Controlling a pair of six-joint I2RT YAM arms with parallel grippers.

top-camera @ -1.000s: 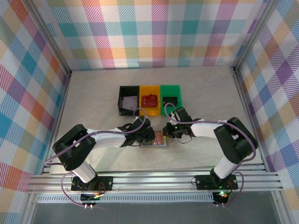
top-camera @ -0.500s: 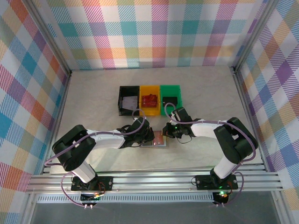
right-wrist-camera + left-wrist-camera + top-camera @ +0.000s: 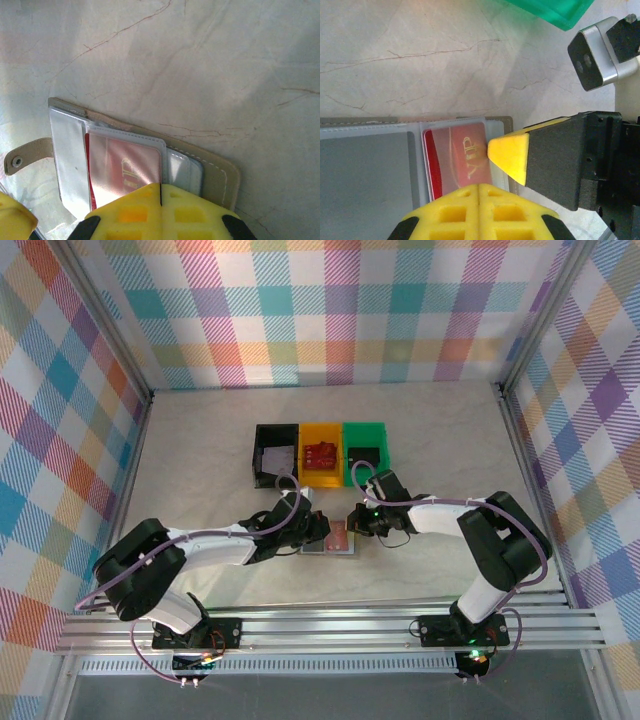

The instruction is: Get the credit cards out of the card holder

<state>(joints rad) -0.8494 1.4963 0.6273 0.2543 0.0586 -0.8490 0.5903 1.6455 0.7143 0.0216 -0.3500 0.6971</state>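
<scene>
Jaws of the left gripper (image 3: 479, 189) are pressed together just over the red card (image 3: 457, 160), which sits tucked in a clear pocket of the open card holder (image 3: 365, 170) lying flat on the table (image 3: 420, 60). The right gripper (image 3: 161, 188), likewise closed, rests on that same panel.

Just ahead and to the right of the jaws of the left gripper (image 3: 479, 209), the yellow tip of the right gripper (image 3: 511, 156) bars the way at the edge of the card holder (image 3: 370, 165). Farther ahead the bare table (image 3: 420, 60) lies open, up to the green bin (image 3: 550, 10) at far right
</scene>
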